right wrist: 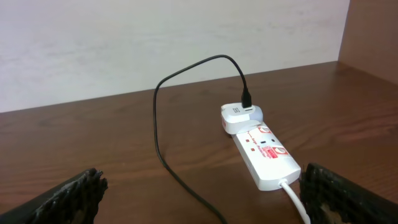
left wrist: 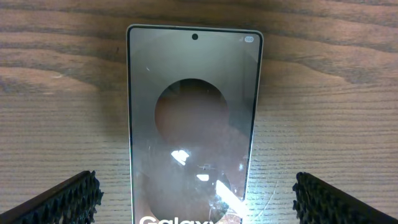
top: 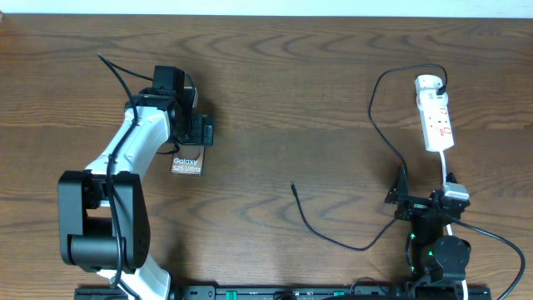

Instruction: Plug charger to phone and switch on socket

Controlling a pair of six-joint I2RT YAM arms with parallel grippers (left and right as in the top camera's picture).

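On the dark wood-grain table [top: 266,83], the overhead view places the flat brown-grey phone slab with white "Galaxy" lettering [top: 186,162] left of centre. Its upper part is hidden under the left gripper [top: 196,132]. Only the left wrist view shows that hidden part: a camera dot at the top edge and a large oval mark on the glossy face. It also shows the two black ribbed fingers [left wrist: 65,200] standing wide apart, one on each side of the phone with wood showing between (how high they hang I cannot tell).

Far to the right lies the white elongated power strip with red marks [top: 436,117], well apart from the phone. The long thin black charger cable [top: 371,110] leaves its far end, loops leftwards and drops toward the near edge. It then curls back to a small plug tip [top: 293,185], which lies free on bare wood between phone and strip, touching neither.

The right wrist view adds what the overhead blurs. The cable enters a small white adapter [right wrist: 241,117] seated at the strip's far end, and a thicker white cord [right wrist: 295,199] leaves the near end. The right gripper [right wrist: 205,199] faces the strip from short of it, its jaws spread wide with nothing between them. Whether the switches are on, no view tells.
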